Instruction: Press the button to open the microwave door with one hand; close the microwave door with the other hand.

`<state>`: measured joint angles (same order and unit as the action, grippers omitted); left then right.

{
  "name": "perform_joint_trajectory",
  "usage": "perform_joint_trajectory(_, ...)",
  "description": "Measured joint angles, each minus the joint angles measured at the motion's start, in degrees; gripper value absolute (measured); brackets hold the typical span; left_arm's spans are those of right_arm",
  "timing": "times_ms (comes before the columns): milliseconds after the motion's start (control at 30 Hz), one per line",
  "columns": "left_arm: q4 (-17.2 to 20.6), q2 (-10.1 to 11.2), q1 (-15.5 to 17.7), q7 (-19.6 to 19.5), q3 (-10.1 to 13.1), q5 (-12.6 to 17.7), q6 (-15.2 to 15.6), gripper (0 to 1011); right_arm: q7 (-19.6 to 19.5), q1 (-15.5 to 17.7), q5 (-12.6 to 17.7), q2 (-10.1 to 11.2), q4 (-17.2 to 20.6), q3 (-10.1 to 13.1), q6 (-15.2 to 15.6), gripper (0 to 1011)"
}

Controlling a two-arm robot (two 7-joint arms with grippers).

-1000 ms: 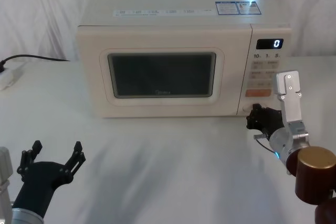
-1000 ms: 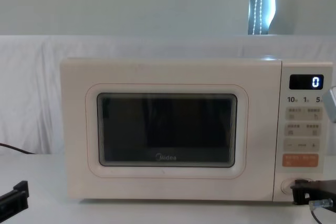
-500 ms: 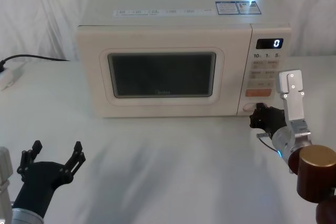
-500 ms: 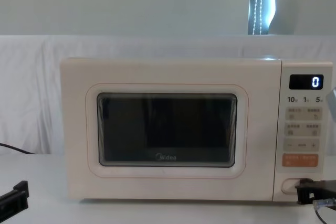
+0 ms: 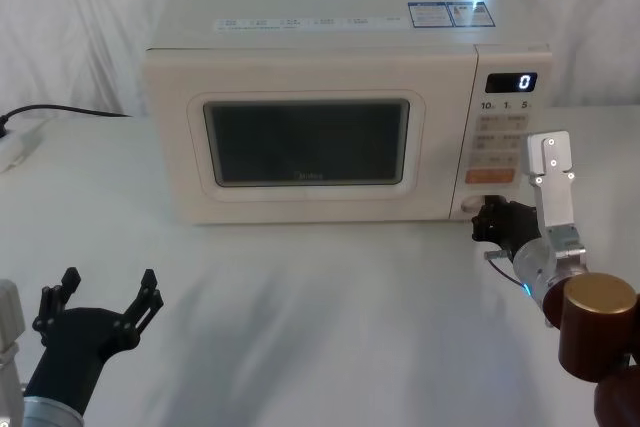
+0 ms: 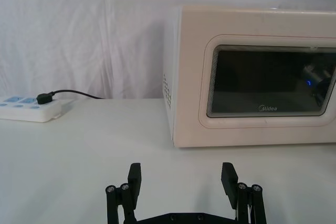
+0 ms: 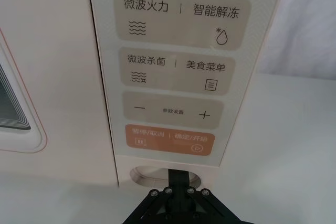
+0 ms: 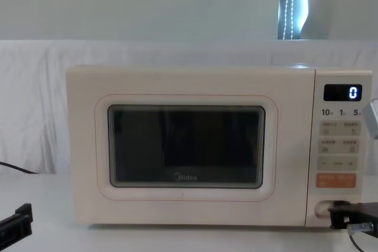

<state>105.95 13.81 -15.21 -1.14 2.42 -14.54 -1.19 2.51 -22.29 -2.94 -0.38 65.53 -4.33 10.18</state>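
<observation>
Item: the microwave door [image 5: 305, 143], shifted slightly leftward in view with the whole microwave since half a second earlier, which we judged still shut. We logged the right hand [image 7: 180, 178], closed, tip on the button [image 7: 152, 175] at panel bottom. Left hand [image 6: 181, 183] open, idle, near-left on bench [image 5: 330, 317].

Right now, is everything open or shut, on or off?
Microwave door: looks shut, flat against the front.
Button: right gripper's tip is on it; it looks pushed in.
Display: on, showing 0.
Right gripper: shut, pointing at the button.
Left gripper: open, holding nothing, low over the table.
Power strip: one black plug in it.
</observation>
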Motion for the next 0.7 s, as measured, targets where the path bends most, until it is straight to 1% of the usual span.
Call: perform_joint_trajectory(700,0.0,0.0,0.0,0.0,0.0,0.0,0.0,1001,-0.13,-1.41,-0.47,-0.43,-2.52,-0.06,-0.89,0)
